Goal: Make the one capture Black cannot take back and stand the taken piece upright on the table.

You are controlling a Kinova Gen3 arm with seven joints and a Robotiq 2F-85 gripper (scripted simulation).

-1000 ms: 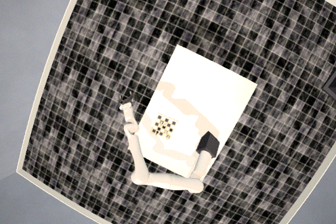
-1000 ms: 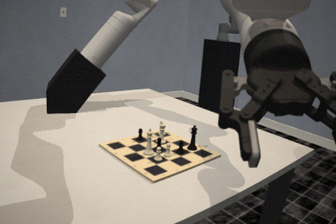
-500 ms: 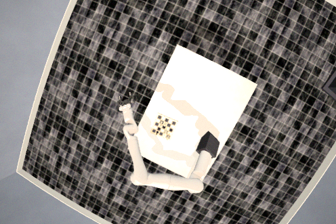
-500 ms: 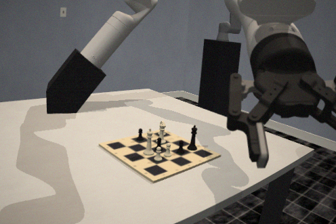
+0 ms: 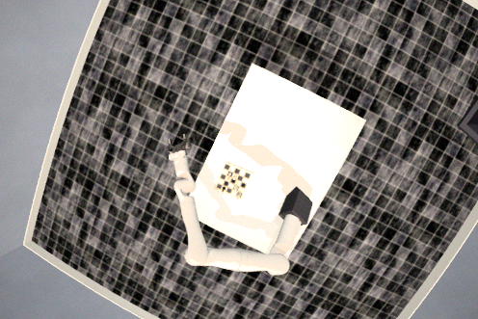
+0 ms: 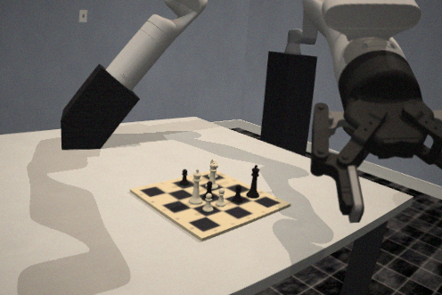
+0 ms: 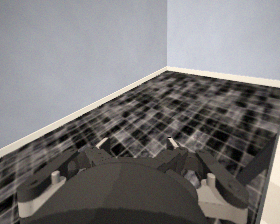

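The chessboard (image 6: 169, 214) (image 5: 250, 172) lies on the table (image 6: 156, 258) (image 5: 294, 119). In the exterior view a tall white piece (image 6: 196, 190) and a second tall white shape (image 6: 214, 176), perhaps two pieces overlapping, stand upright. Two white pawns (image 6: 208, 204) (image 6: 221, 199) stand nearer. A dark piece (image 6: 208, 190) is partly hidden between the white ones. Black pawns (image 6: 184, 178) (image 6: 238, 193) and a tall black king (image 6: 254, 183) also stand upright. Edge letters and digits are unreadable. My gripper (image 5: 177, 138) (image 7: 138, 143) is open and empty, away from the board, beyond the table's edge.
The arm's black base block (image 5: 296, 205) (image 6: 91, 115) stands on the table, on the far side of the board from the gripper. A black pillar (image 6: 289, 97) shows behind the table. The wrist view shows tiled floor (image 7: 191, 105), walls and the table's edge at right.
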